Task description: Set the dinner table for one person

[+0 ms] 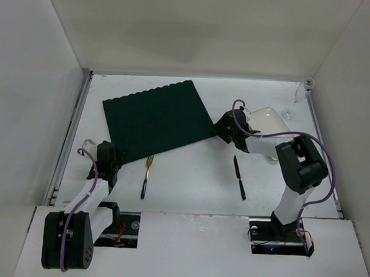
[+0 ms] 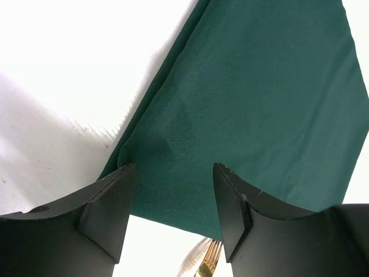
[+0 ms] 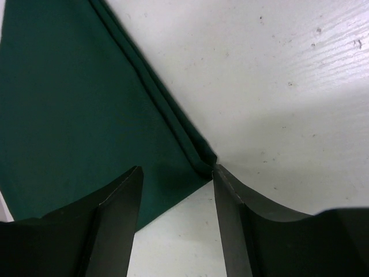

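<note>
The white dinner table (image 1: 189, 182) carries a dark green placemat (image 1: 155, 117) lying askew at its middle. My left gripper (image 1: 109, 154) hovers at the mat's near-left corner. In the left wrist view its jaws stand open (image 2: 175, 173) over the green cloth (image 2: 248, 104), with gold fork tines (image 2: 210, 259) just below. My right gripper (image 1: 226, 129) is at the mat's near-right corner. Its jaws are open (image 3: 177, 173), and the folded cloth corner (image 3: 204, 161) touches the right fingertip (image 3: 222, 179).
A gold fork with a black handle (image 1: 146, 174) and a black knife (image 1: 239, 177) lie on the near table. A white dish (image 1: 270, 120) sits behind the right arm, and a clear glass (image 1: 302, 95) stands at the back right corner. White walls enclose the table.
</note>
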